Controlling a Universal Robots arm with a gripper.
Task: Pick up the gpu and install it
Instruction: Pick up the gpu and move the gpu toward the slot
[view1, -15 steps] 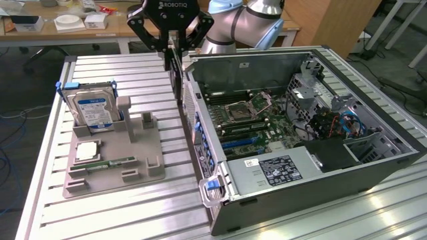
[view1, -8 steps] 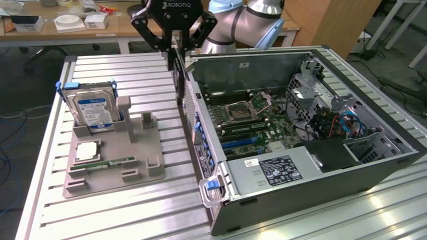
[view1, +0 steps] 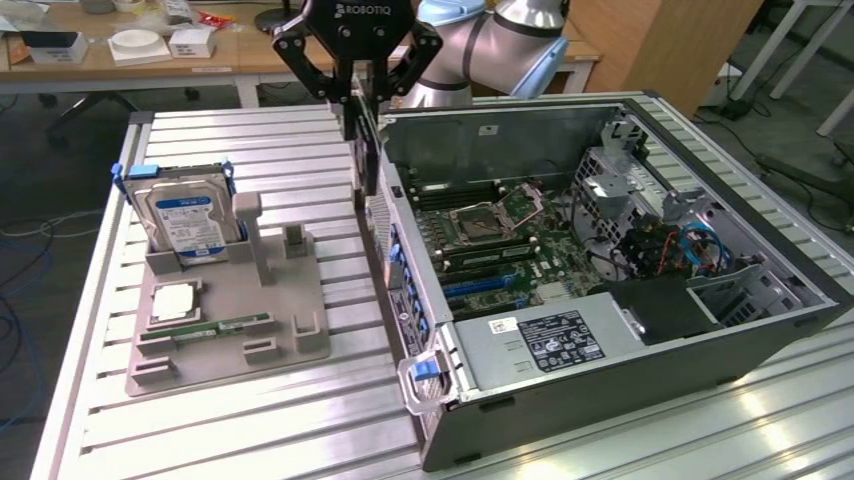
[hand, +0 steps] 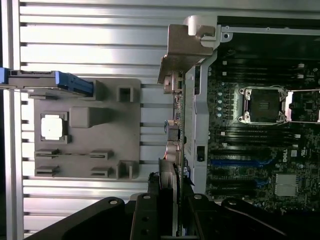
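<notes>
Ribbed aluminium table (view1: 240, 420) fills the exterior view, with wooden desks behind it. On it lies an open black and silver computer case (view1: 601, 370), its green motherboard (view1: 494, 230) exposed. Toward the exterior view's left sits a grey moulded plastic tray (view1: 287, 300) holding an upright silver hard drive with a blue-white label (view1: 187, 220). The black gripper (view1: 363, 100) hangs over the case wall nearest the tray, its jaws closed on the top of the gpu (view1: 358, 150), a thin dark card hanging upright just beside that wall.

Seen from the wrist, the gripper (hand: 169, 192) clamps the gpu (hand: 170, 172), seen edge-on along the outside of the case wall. The tray (hand: 85, 135) lies to one side of it and the motherboard (hand: 260, 140) to the other.
</notes>
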